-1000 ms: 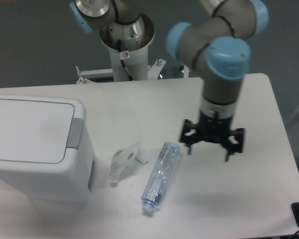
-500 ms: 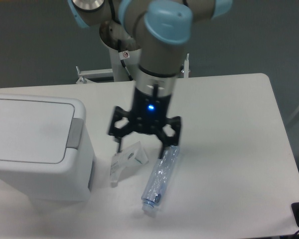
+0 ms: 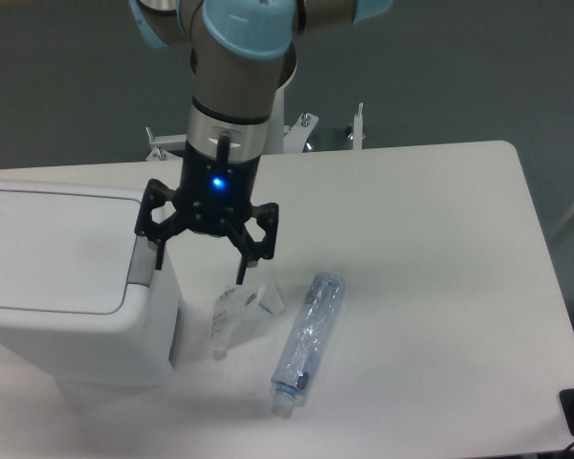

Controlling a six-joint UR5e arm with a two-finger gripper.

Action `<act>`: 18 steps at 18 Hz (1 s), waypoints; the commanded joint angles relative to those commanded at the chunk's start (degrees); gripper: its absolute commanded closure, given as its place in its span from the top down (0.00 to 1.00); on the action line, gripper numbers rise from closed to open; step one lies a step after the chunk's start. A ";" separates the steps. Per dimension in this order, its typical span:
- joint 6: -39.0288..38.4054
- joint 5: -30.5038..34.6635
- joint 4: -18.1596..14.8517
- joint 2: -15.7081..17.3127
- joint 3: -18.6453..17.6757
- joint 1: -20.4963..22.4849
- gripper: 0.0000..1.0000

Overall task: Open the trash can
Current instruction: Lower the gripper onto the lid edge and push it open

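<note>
On white table point(image 3: 440, 249): trash can point(image 3: 67, 277), bottle point(image 3: 308, 337).

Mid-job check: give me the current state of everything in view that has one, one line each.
trash can: lid shut, upright.
pincer: open, holding nothing, above the bin's right edge.
clear bottle: lying on its side, cap on.
clear wrapper: lying crumpled on the table.

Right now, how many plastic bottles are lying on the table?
1. The bottle lies on the table, right of the trash can and a small clear wrapper. The open gripper hides no other bottle under it.
</note>
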 joint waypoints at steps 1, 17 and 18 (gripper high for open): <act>0.00 0.00 0.00 -0.18 0.09 -0.09 1.00; -0.26 0.00 -0.09 -1.23 0.18 -0.53 1.00; -0.26 0.00 -0.09 -1.23 0.18 -0.53 1.00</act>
